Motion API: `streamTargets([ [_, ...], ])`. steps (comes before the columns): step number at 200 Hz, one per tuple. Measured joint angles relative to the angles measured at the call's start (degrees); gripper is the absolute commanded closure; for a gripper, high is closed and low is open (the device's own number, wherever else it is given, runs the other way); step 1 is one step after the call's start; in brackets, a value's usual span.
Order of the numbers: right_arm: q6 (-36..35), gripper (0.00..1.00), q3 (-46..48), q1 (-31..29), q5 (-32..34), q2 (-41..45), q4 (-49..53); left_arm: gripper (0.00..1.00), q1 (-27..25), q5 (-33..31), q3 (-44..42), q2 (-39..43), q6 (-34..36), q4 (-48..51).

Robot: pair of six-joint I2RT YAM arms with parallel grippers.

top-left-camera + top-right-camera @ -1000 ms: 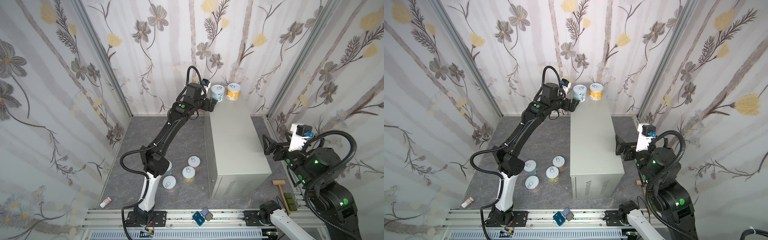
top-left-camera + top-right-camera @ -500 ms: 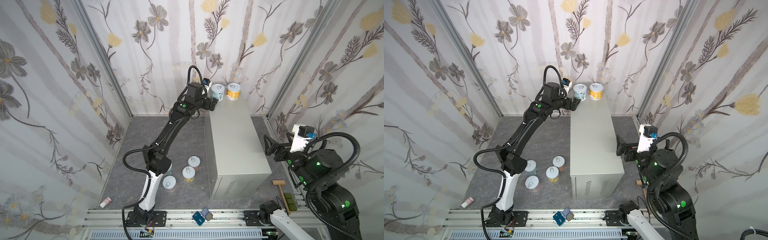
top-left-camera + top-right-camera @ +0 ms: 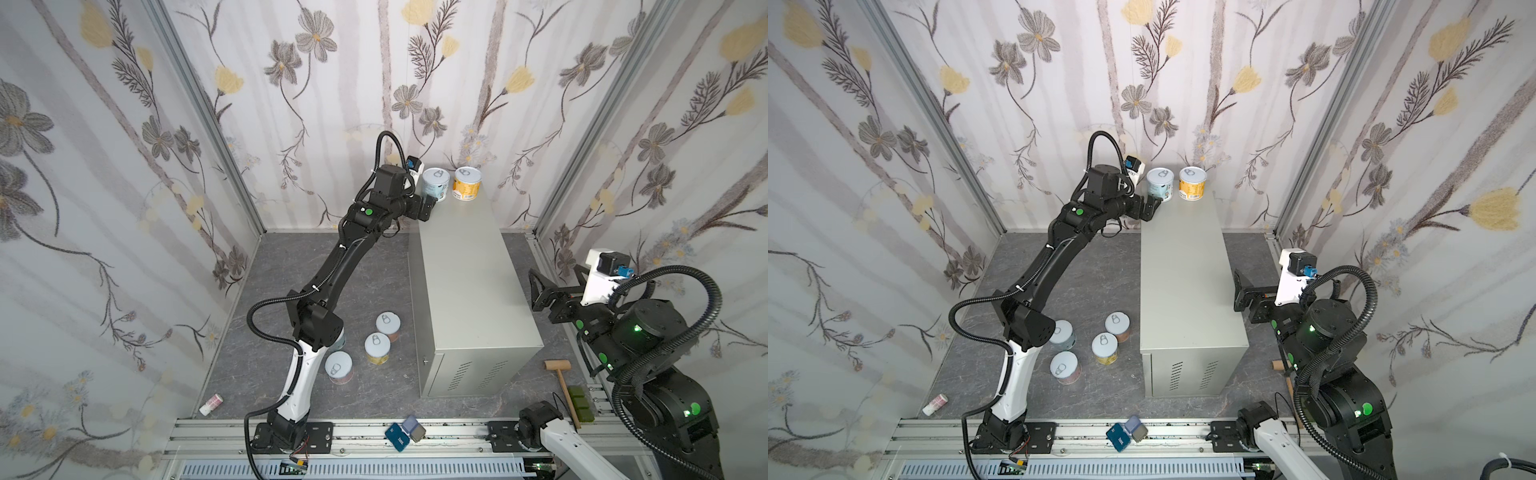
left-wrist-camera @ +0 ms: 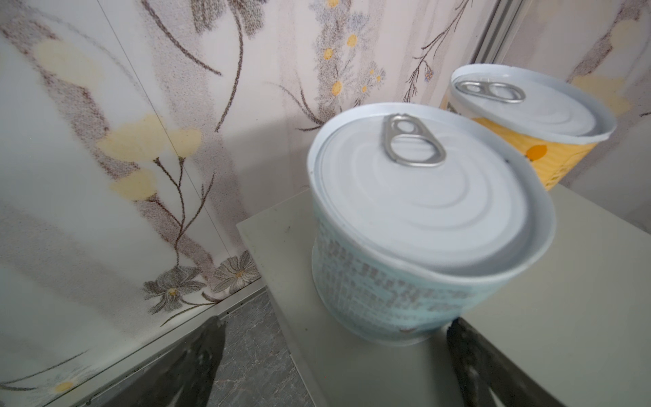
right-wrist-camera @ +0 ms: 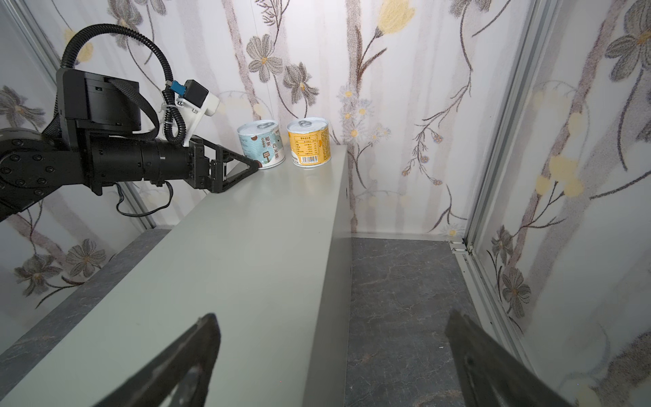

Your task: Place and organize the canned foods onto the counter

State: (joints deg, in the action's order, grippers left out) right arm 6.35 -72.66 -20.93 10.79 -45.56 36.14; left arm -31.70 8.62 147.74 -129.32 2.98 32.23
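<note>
Hardly anything has moved: my left fingers (image 3: 427, 202) stay spread wide just short of the light blue can (image 3: 436, 183), which stands freed beside the orange can (image 3: 467, 188) at the far end of the bench (image 3: 465, 270) (right fingers (image 3: 539, 293) open too), leaving four cans (image 3: 1104, 347) on the floor (image 3: 1084, 282).

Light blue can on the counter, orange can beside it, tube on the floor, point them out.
light blue can (image 5: 261, 145): right wrist view, on its label.
orange can (image 5: 310, 142): right wrist view, on its label.
tube (image 3: 211, 404): in a top view, on its body.
</note>
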Motion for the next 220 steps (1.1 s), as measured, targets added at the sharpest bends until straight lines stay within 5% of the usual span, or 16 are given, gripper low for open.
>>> streamTargets([
  [132, -0.92, 0.0, 0.15, 0.0, -3.3, -0.37, -0.15, 0.0, 0.07, 2.4, -0.26, 1.57, 0.04, 2.27],
  [220, -1.46, 0.0, -0.2, -0.07, -6.91, -4.0, -1.31, 0.0, -0.11, 1.38, -36.33, 30.77, -1.25, -0.74],
])
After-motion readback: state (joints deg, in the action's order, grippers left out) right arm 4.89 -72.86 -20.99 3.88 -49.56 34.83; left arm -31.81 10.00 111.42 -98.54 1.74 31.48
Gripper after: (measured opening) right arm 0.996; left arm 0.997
